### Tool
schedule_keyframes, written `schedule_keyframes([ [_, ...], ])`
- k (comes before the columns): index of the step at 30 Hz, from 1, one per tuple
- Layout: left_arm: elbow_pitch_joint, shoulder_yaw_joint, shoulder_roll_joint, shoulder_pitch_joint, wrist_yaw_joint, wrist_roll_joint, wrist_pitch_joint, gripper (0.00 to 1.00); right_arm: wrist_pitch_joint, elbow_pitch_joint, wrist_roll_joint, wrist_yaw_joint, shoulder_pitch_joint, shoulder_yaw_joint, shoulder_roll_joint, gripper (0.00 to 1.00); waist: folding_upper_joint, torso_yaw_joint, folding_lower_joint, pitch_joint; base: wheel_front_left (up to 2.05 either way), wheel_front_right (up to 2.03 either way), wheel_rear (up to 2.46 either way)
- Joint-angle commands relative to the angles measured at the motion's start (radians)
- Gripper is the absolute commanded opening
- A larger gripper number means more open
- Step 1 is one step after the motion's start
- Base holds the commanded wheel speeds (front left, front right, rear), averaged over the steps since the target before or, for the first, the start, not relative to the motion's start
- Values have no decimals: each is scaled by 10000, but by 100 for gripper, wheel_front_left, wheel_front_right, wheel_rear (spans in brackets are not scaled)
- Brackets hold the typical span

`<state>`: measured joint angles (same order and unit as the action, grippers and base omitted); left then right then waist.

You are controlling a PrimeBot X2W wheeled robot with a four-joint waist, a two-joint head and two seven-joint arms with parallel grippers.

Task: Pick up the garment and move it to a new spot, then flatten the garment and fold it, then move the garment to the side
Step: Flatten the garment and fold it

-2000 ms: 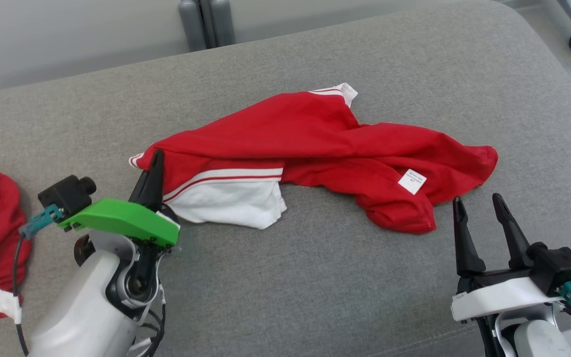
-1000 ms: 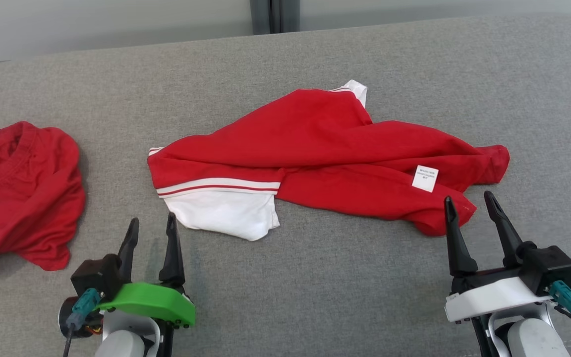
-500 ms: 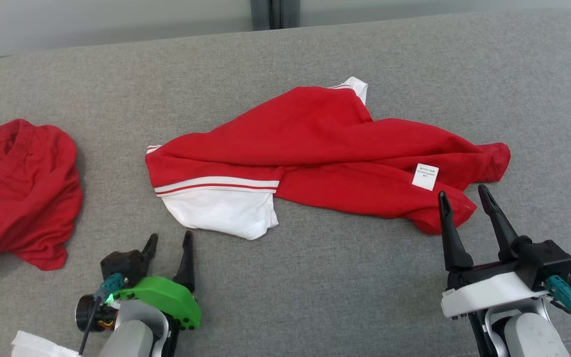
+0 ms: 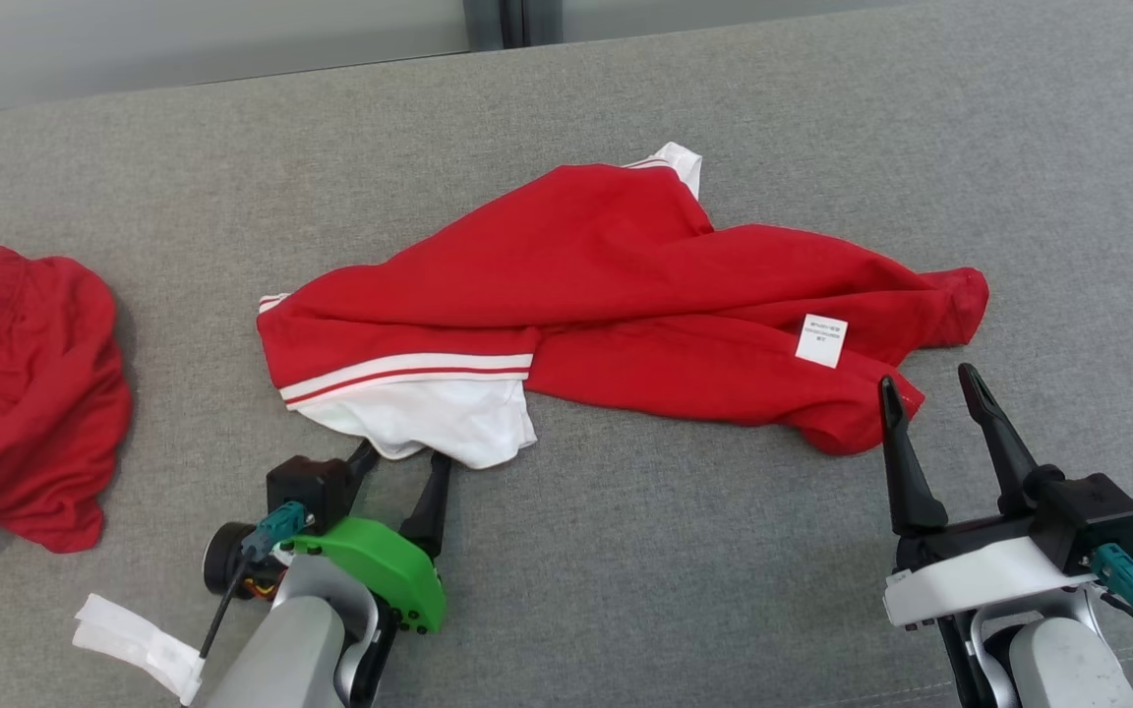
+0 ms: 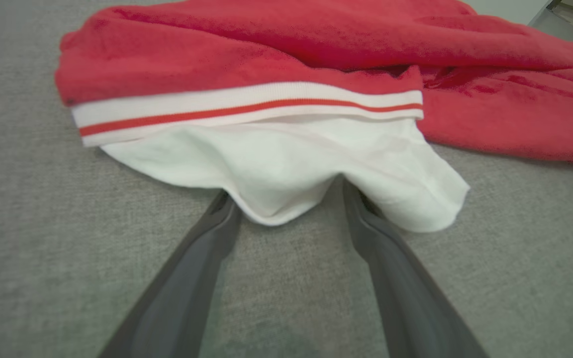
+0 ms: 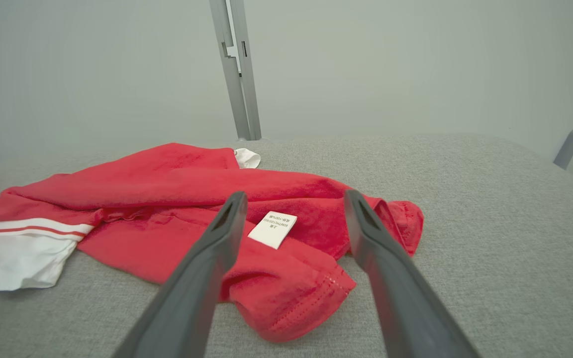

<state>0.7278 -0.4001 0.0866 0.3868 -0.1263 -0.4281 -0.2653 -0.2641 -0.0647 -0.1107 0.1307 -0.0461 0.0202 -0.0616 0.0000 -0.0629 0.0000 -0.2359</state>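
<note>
L fingers (image 4: pixel 432 497) apart, tips at the near edge of the white sleeve (image 4: pixel 429 418), one either side of a sagging fold; nothing clamped. R fingers (image 4: pixel 906 467) also apart, by the red hem corner nr the care label (image 4: pixel 820 340), gripping nothing. Red shirt (image 4: pixel 606 265) w/ striped white trim lies crumpled mid grey padded surface (image 4: pixel 822 118). 2nd red garment (image 4: pixel 16 383) well apart, far L.

- Our left gripper (image 4: pixel 405 455) lies low, both fingers spread wide, with the green wrist cover (image 4: pixel 380 570) just behind them.
- Our right gripper (image 4: pixel 926 379) points forward, fingers parted.
</note>
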Motion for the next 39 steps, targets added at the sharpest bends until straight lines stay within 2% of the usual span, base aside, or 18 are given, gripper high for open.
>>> schedule_keyframes([
  [1,-178,-46,10,194,-41,116,16,84,2,31,12,1,-101,-12,-36,100,0,5,0,-10,0,0,0],
  [2,-341,-57,23,176,-49,182,13,4,2,32,17,1,-106,-20,-41,100,0,13,0,-13,0,0,0],
  [3,-424,-131,44,139,-50,242,13,0,2,34,18,1,-108,-25,-47,100,0,19,0,-11,0,0,0],
  [8,-688,-464,234,-229,-50,249,11,0,2,37,47,1,-16,-72,-46,100,0,136,0,76,0,0,0],
  [14,-1116,-913,538,-599,-51,-277,9,0,4,42,25,1,120,-103,-17,100,0,435,0,182,0,0,0],
  [20,-2280,-1505,1252,-1026,-52,-1278,264,0,2,-35,-17,1,197,-48,16,100,0,637,0,292,0,0,0],
  [28,-4466,-1138,2309,-2151,77,-2267,822,0,3,8,-48,1,414,-104,53,100,0,630,0,457,0,0,0],
  [34,-5357,-925,3025,-3033,112,-3012,1800,0,3,51,-1,1,425,-332,-112,100,0,695,0,477,0,0,0],
  [39,-5186,-1054,3582,-3248,168,-3266,2860,0,3,108,107,1,395,-361,-223,100,0,877,0,426,0,0,0],
])
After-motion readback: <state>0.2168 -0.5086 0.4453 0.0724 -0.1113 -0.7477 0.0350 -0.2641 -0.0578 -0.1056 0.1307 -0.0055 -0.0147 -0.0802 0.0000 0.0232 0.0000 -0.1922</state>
